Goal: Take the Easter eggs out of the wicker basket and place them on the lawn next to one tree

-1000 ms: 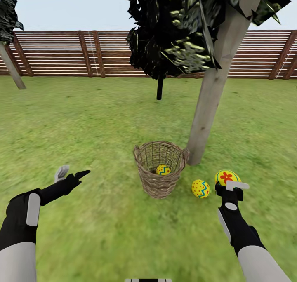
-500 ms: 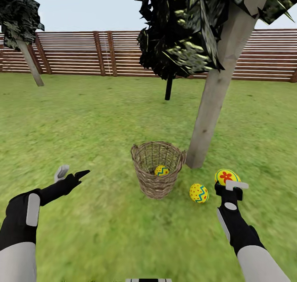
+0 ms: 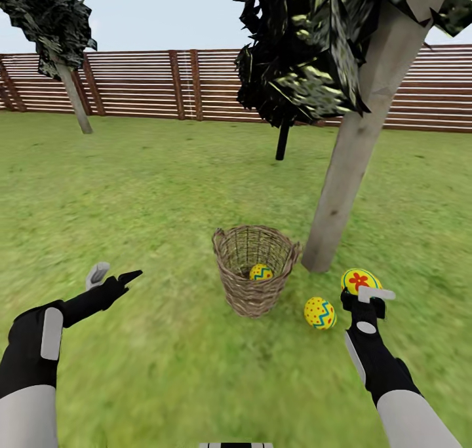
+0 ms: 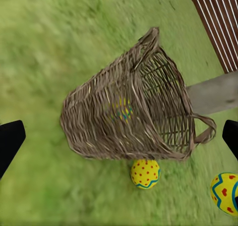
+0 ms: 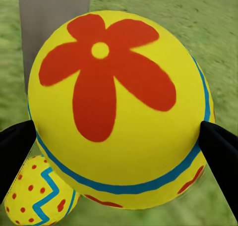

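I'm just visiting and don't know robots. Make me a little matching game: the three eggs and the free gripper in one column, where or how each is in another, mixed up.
Things:
1. flower egg
2. dotted egg
3. third egg
4. left gripper

States:
A. inside the wicker basket
B. open, holding nothing
C. lying on the lawn to the right of the basket
D. gripped by the right gripper

Pairs: 1-D, 2-C, 3-A, 4-B
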Robot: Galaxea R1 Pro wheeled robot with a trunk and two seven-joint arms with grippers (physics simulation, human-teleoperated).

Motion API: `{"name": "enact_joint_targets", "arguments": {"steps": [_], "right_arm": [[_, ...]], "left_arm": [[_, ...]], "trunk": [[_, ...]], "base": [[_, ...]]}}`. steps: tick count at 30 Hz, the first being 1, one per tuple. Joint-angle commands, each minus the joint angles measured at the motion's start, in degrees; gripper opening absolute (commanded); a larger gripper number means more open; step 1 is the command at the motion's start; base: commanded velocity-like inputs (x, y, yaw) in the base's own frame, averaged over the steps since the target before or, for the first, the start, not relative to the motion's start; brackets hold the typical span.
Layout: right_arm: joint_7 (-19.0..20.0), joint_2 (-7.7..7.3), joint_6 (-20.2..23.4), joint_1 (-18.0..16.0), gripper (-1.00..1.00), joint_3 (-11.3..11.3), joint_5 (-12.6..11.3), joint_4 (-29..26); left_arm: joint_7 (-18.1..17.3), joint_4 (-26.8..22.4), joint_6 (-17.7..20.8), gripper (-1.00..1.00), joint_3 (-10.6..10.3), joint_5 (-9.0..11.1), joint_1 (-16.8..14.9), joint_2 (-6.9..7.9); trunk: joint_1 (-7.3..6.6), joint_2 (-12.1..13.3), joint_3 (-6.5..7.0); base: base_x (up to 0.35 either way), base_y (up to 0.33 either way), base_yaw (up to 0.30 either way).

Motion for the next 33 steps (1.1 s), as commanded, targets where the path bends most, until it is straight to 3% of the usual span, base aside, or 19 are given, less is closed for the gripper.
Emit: {"name": "enact_joint_targets", "arguments": {"steps": [1, 11, 20, 26, 33], "right_arm": [[-0.1, 0.0, 0.0, 0.0, -1.0, 0.0, 0.4, 0.0], [-0.1, -0.04, -0.3, 0.0, -1.0, -0.1, 0.4, 0.0], [-0.1, -0.22, 0.3, -0.3, -1.0, -0.2, 0.1, 0.9], [-0.2, -0.94, 0.1, -5.0, -1.0, -0.4, 0.0, 10.3], [-0.2, -1.2, -0.4, -5.5, -1.0, -0.3, 0.1, 11.8]], "left_arm": [[-0.3, 0.0, 0.3, 1.0, 0.1, -0.2, -0.1, -0.03], [-0.3, 0.0, 0.3, 1.0, 0.1, -0.2, -0.1, -0.09], [-0.4, -0.1, 0.4, 1.0, 0.1, -0.1, 0.0, -0.12], [-0.4, -0.1, 0.4, 1.0, 0.1, -0.1, 0.0, -0.12], [-0.4, -0.1, 0.4, 1.0, 0.1, -0.2, 0.0, -0.12]], "trunk": [[-0.01, 0.0, -0.05], [-0.01, 0.0, -0.05], [-0.01, 0.0, -0.05], [0.14, -0.1, -1.38], [0.32, -0.2, -2.93]], "base": [[0.0, -0.312, 0.292], [0.0, -0.328, 0.19], [0.0, -0.034, 0.001], [0.0, 0.0, 0.0], [0.0, 0.0, 0.0]]}}
